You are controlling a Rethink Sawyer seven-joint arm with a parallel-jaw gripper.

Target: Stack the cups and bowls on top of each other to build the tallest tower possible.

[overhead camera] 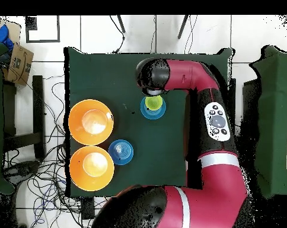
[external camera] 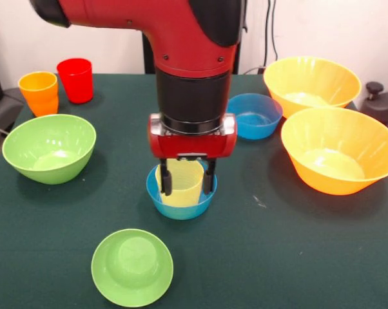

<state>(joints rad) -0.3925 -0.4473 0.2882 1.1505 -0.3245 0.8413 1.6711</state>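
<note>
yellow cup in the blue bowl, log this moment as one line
stage: cup placement | gripper: open, jaws in front of yellow cup | cup: upright inside small blue bowl | small green bowl: upside down, unstacked

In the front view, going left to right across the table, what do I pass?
Orange cup → large green bowl → red cup → small green bowl, upside down → yellow cup in a blue bowl behind the gripper → second blue bowl → two orange bowls.

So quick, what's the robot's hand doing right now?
Hand: open, its fingers in front of the yellow cup, which sits in the small blue bowl. Whether they touch it cannot be told.
</note>
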